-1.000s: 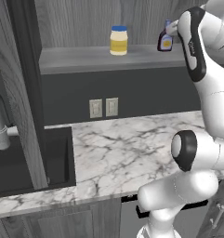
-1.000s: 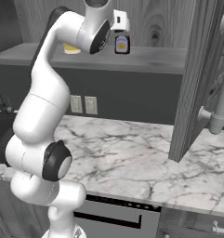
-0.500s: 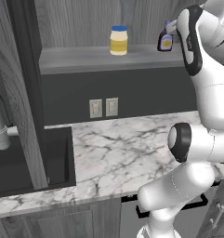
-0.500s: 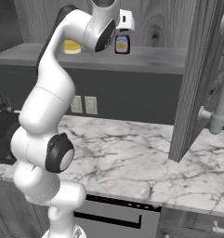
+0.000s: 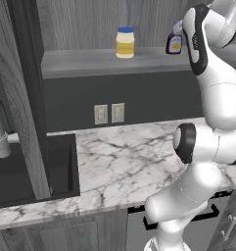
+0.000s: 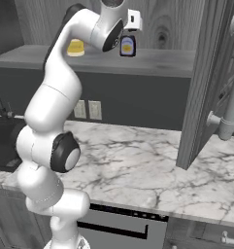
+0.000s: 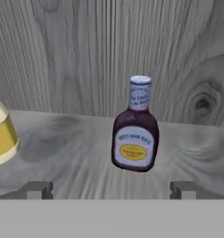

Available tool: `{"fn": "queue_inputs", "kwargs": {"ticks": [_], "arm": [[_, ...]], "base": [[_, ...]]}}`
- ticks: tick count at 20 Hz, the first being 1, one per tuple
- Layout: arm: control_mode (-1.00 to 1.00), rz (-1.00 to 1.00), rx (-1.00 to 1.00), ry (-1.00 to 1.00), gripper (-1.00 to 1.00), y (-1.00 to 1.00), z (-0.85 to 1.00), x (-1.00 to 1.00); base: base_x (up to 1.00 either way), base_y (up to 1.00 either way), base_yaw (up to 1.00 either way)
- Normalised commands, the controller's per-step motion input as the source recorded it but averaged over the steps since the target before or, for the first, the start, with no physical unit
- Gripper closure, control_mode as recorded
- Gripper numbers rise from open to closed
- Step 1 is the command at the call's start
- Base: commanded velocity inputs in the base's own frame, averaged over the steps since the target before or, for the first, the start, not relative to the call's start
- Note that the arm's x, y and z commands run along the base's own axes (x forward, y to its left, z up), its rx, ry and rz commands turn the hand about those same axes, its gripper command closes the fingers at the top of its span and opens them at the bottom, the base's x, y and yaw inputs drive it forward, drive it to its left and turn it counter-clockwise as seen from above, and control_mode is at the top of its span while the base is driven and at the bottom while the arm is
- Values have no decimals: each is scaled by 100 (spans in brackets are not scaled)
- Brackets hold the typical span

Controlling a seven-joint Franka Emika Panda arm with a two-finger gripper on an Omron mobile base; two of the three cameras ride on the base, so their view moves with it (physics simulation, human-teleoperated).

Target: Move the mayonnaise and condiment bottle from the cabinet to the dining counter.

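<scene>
Tool (image 7: 111,189) hanging spread wide, gripping nothing, fingertips (image 7: 36,189) showing at either side low in the hand view. Condiment bottle (image 7: 135,131) standing upright straight ahead of it, centred between the tips but not yet between them, clear of both. Mayonnaise (image 7: 1,135) sitting off to the tool's left on the same cabinet shelf (image 7: 76,153), well apart from the bottle. Wood-grain back panel (image 7: 85,51) rising just behind both. Marble surface (image 5: 134,157) lying well below the tool, bare. Judging progress: nothing moved so far; both items remaining in the cabinet, first grasp looking imminent, then two carries to go.
</scene>
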Motion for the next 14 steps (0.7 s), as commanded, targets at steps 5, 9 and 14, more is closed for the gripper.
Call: {"fn": "queue_inputs", "kwargs": {"ticks": [5, 9, 14], "arm": [[-100, 0, 0, 0, -100, -2, 0, 26], [-100, 0, 0, 0, -100, -2, 1, 26], [-100, 0, 0, 0, -100, -8, 0, 29]], "base": [[0, 0, 0], [0, 0, 0], [0, 0, 0]]}}
